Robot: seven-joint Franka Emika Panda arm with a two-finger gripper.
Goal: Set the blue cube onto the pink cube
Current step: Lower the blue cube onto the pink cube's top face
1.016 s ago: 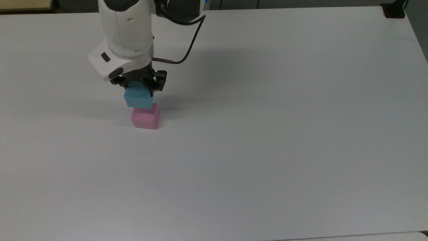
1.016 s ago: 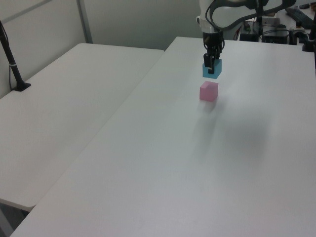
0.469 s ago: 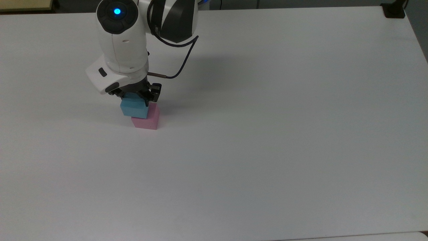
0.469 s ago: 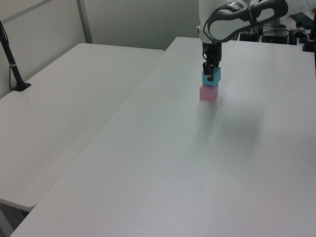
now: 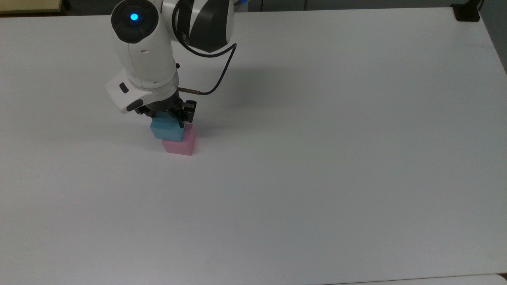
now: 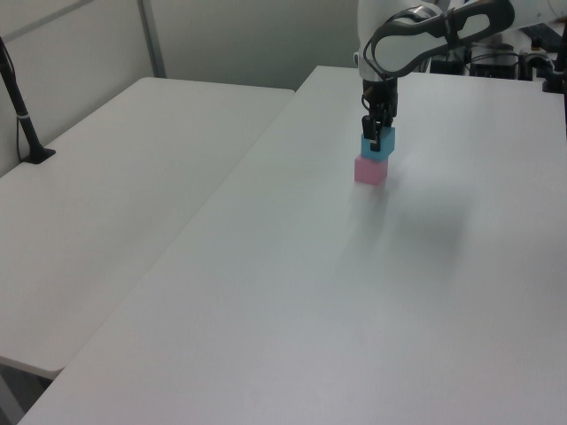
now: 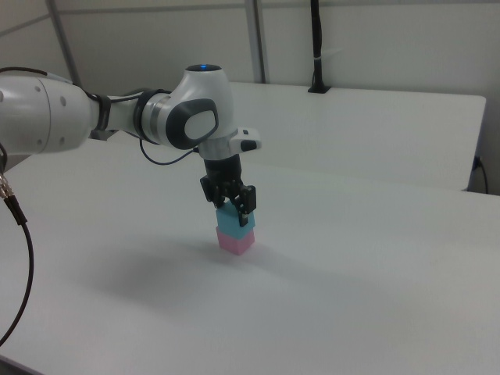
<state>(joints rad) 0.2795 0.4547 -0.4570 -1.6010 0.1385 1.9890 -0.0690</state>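
Both cubes are sitting slightly further toward the top view's right than before; the hand (image 5: 169, 115) is gripping the small cyan matte cube (image 5: 168, 130), resting on the pastel-pink matte cube (image 5: 183, 144) beneath, on the plain white counter (image 5: 317, 158) beside grey partition walls (image 7: 375, 39).

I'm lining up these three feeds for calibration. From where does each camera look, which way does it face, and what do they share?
Top view: high above the table, tilted down; the arm enters from the picture's upper edge, tool shut on the blue cube.
Left view: raised at one table end, looking along it toward the arm at the far end; a second table lies on the left view's left.
Right view: lower, beside the table; the arm reaches in from the right view's left.
All three share the blue cube resting on the pink cube.
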